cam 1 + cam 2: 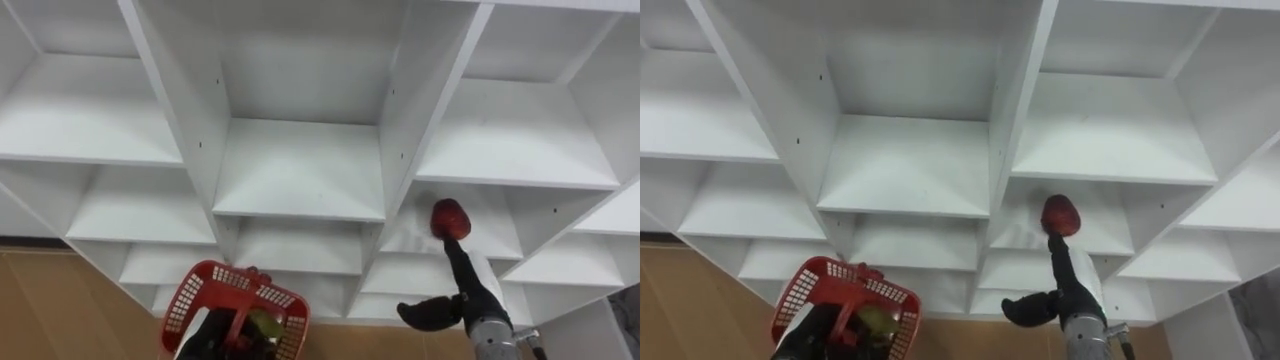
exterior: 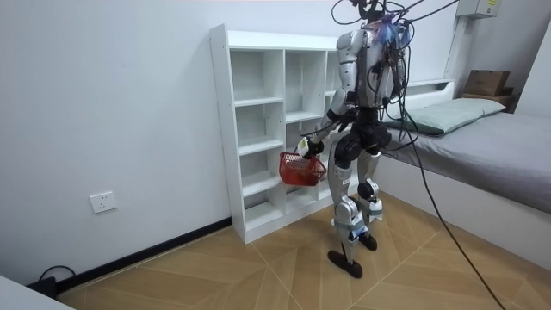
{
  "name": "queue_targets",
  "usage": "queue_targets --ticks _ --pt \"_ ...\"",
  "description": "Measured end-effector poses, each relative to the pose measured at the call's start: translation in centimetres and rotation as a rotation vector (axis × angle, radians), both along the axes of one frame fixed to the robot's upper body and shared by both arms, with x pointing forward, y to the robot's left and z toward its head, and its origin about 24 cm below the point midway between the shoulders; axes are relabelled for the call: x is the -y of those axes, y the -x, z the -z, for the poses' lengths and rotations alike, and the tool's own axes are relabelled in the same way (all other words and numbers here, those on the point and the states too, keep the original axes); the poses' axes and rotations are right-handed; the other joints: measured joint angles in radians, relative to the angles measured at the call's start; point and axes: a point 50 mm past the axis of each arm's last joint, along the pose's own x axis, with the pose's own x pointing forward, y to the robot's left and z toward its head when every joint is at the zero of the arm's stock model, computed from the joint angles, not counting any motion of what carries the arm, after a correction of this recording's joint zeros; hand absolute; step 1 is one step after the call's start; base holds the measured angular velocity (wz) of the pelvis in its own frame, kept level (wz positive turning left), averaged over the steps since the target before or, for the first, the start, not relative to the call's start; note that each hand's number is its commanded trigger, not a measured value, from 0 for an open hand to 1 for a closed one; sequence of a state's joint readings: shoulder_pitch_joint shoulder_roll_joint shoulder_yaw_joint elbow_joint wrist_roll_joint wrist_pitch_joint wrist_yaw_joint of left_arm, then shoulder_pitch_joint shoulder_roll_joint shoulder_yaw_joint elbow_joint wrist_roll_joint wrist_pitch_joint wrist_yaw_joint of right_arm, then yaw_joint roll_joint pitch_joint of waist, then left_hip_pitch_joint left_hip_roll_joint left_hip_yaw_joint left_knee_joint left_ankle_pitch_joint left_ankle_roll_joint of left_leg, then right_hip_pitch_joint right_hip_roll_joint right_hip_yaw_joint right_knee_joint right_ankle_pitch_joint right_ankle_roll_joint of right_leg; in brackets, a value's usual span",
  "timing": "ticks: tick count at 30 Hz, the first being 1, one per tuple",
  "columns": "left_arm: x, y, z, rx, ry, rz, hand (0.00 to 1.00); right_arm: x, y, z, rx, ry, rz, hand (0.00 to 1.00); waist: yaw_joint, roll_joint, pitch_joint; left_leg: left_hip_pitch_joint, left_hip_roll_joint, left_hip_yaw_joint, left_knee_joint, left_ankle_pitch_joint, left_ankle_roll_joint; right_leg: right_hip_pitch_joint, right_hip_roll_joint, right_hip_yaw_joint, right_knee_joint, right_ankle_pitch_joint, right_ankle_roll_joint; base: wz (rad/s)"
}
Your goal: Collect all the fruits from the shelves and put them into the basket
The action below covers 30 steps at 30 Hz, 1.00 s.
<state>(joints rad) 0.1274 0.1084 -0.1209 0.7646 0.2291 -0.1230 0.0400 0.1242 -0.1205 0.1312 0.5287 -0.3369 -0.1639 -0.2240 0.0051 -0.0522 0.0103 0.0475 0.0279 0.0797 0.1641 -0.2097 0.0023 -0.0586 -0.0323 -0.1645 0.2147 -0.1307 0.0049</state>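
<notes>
Red fruit, round and glossy, on a shelf in the right column of the white closet, right at the fingertips of the right hand: fingers straight, thumb spread wide, gripping nothing. Lower left, red basket of plastic lattice, handle clasped in the closed left hand, yellow-green fruit inside. Smooth, square board compartments. Wood-patterned floor, plain white wall, bed behind.
</notes>
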Motion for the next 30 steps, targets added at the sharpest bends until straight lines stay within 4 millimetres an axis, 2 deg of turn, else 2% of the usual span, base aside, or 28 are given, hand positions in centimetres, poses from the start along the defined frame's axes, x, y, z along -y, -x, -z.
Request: queue_targets --ticks 3,15,25,30 --pt "0.0 0.0 0.0 -0.003 0.001 0.001 1.0 0.2 -0.1 -0.2 0.019 0.003 0.026 0.0 -0.002 -0.004 -0.0021 0.0 0.0 0.0 0.0 0.0 0.0 0.004 0.001 -0.001 -0.005 0.0 0.0 0.0" --pt "-1.1 0.5 0.3 -0.052 -0.022 -0.022 1.0 1.6 -1.9 -2.5 0.181 0.017 0.176 0.0 -0.001 -0.002 -0.0025 -0.002 0.001 0.0 0.001 0.0 0.0 0.006 0.001 -0.004 -0.012 0.002 0.0 0.0" --pt "-1.4 0.5 0.3 -0.057 -0.028 -0.034 1.0 2.2 -2.2 -2.8 0.219 -0.058 0.306 0.0 0.0 -0.002 -0.0032 -0.005 0.001 -0.004 0.003 0.0 0.0 0.004 0.001 -0.009 -0.012 0.002 0.0 0.0" --pt "-1.6 0.0 0.0 -0.039 -0.038 -0.032 1.0 2.4 -2.9 -3.1 0.231 -0.052 0.304 0.0 0.006 -0.01 -0.0076 -0.022 0.001 -0.012 0.006 0.0 0.0 -0.012 0.0 -0.018 -0.011 0.003 -0.001 0.04"
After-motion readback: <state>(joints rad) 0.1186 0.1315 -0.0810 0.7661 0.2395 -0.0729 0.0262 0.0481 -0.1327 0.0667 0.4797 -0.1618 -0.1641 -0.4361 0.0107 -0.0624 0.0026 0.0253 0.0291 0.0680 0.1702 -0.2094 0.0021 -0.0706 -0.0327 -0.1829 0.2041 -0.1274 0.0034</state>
